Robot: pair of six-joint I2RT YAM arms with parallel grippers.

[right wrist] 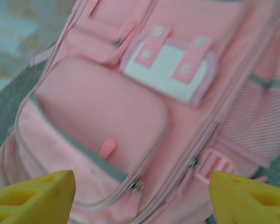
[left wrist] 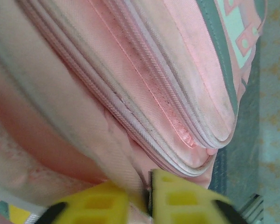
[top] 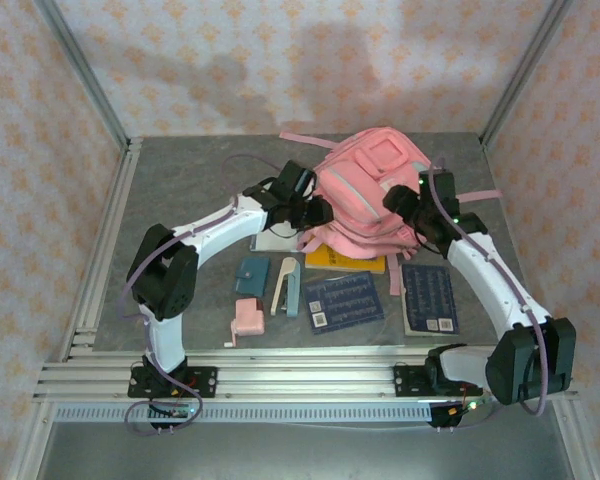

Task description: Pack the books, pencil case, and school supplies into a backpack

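Observation:
The pink backpack [top: 370, 190] lies at the back middle of the table. At its left side, my left gripper [top: 315, 213] has its jaws close together with a fold of the backpack's [left wrist: 144, 88] pink fabric pinched between them. The left gripper [left wrist: 141, 200] shows yellow fingers [left wrist: 186, 198]. My right gripper [top: 405, 205] is open at the bag's right side. In its wrist view the right gripper [right wrist: 142, 196] hovers over the backpack's [right wrist: 107, 107] front pockets and holds nothing. A yellow book [top: 345, 262] lies partly under the bag, with two navy books [top: 345, 303] [top: 429, 297] in front. The pencil case is out of view.
A teal snap case [top: 252, 276], a white-and-teal stapler [top: 288, 285] and a small pink gadget [top: 247, 322] lie front left of the bag. A pale flat item [top: 273, 241] sits under the left arm. Pink straps [top: 310, 140] trail behind. A metal frame rail [top: 280, 375] borders the near edge.

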